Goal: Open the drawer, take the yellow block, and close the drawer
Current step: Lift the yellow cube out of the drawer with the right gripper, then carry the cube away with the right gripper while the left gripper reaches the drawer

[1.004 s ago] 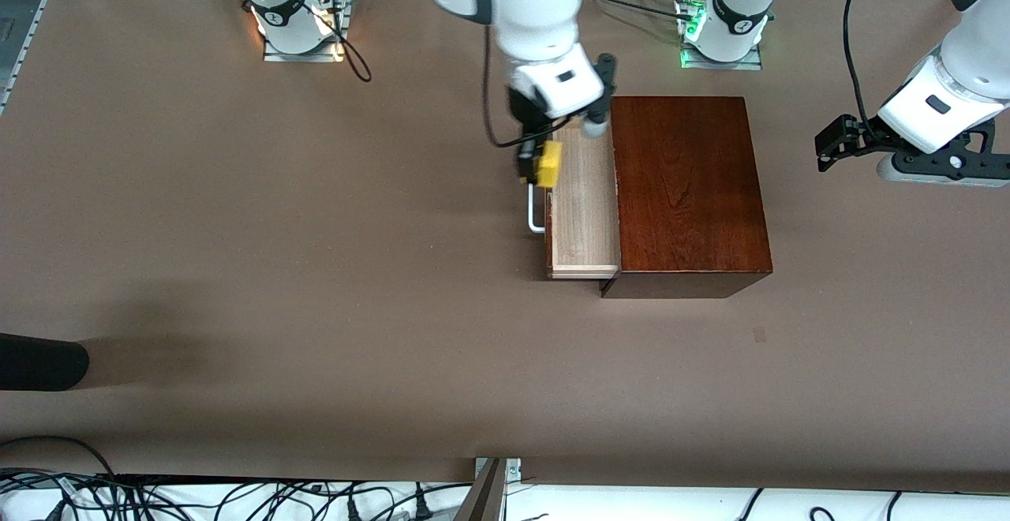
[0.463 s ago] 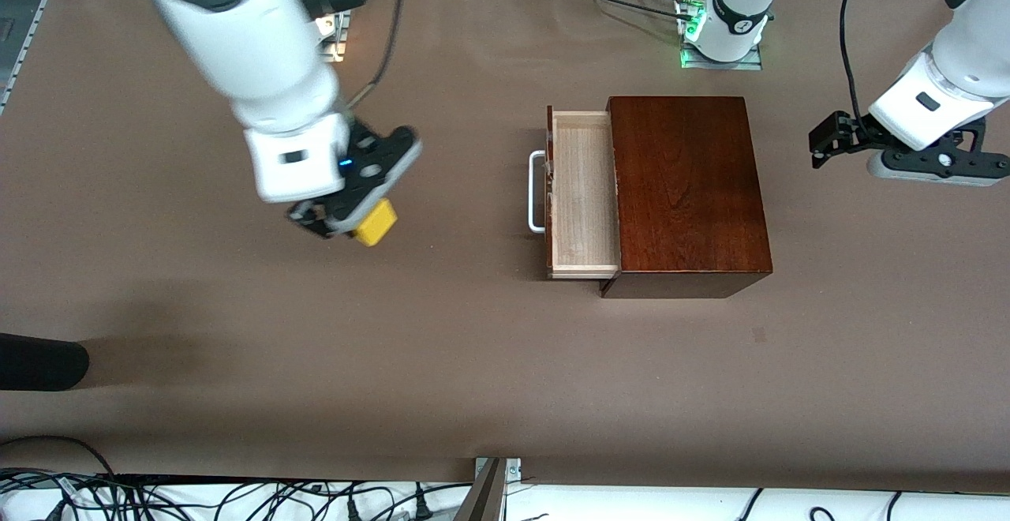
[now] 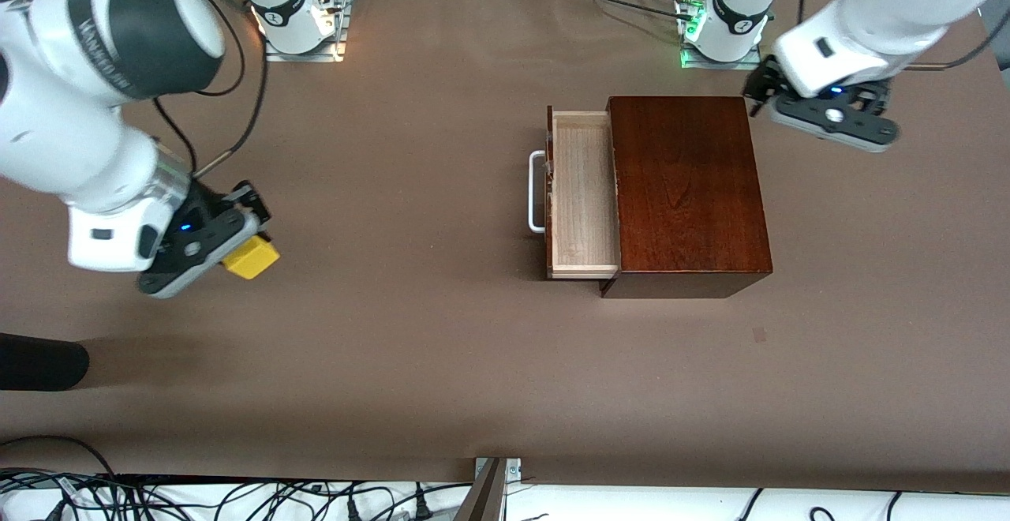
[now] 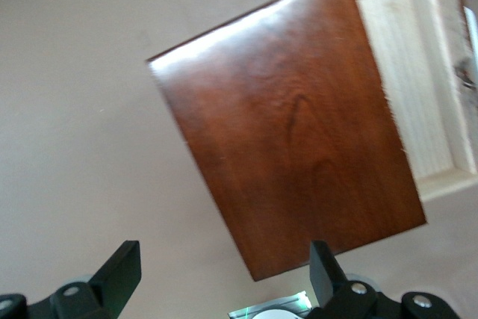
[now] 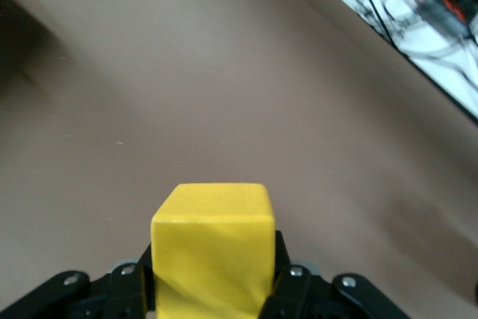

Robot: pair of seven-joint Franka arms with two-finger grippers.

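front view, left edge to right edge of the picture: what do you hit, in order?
right hand shut on the yellow block → white handle → open drawer → mahogany box → left hand, open, over the table by the box's corner.

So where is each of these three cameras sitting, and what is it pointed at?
Front view: high across the table, facing both arms; shows the glossy dark mahogany box, its open pale-wood drawer, both grippers.
Left wrist view: on the left arm, looking down over the box; the open left gripper frames it.
Right wrist view: on the right arm, looking at bare table; the right gripper clamps the small bright yellow block.
Shared: front and left wrist both show box and drawer; front and right wrist, the block.
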